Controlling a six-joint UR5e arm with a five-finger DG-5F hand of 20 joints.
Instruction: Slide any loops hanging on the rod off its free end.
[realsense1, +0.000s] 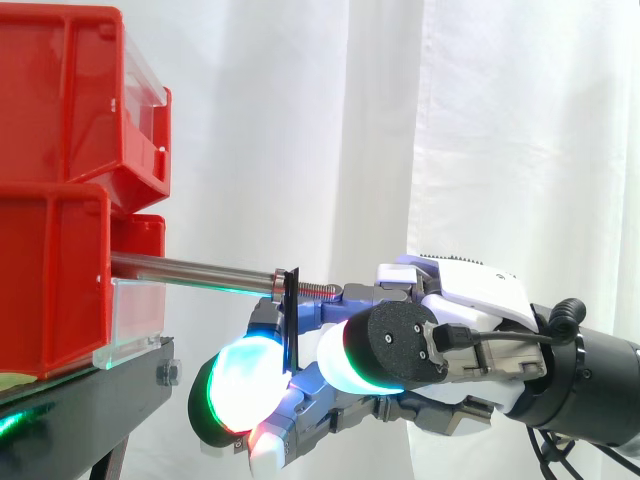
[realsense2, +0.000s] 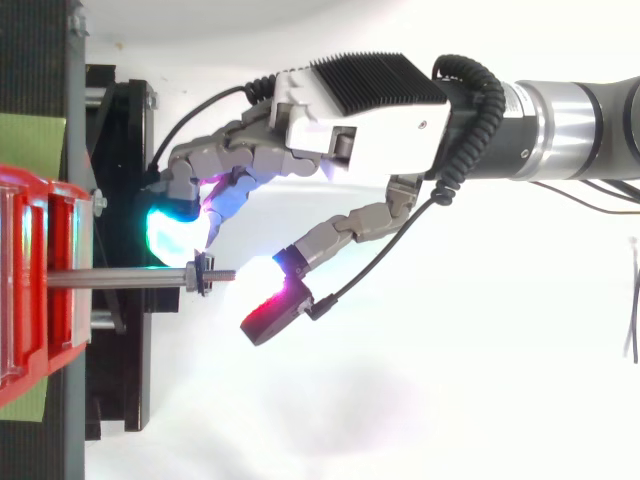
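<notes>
One black loop (realsense1: 291, 312) hung near rod's (realsense1: 190, 269) threaded free end | hand (realsense1: 470, 298) sat right beside loop, grasp couldn't be told | rod stuck out from red bins (realsense1: 60, 200)

White curtain (realsense1: 470, 130) across the whole back, soft vertical folds, bright even light. Red bins (realsense1: 60, 100) stacked on a black stand (realsense1: 90, 400), w/ a green sheet (realsense2: 30, 140) betw. bins & stand top. From above, the ground (realsense2: 420, 420) is plain white, faint grey shadow.
</notes>
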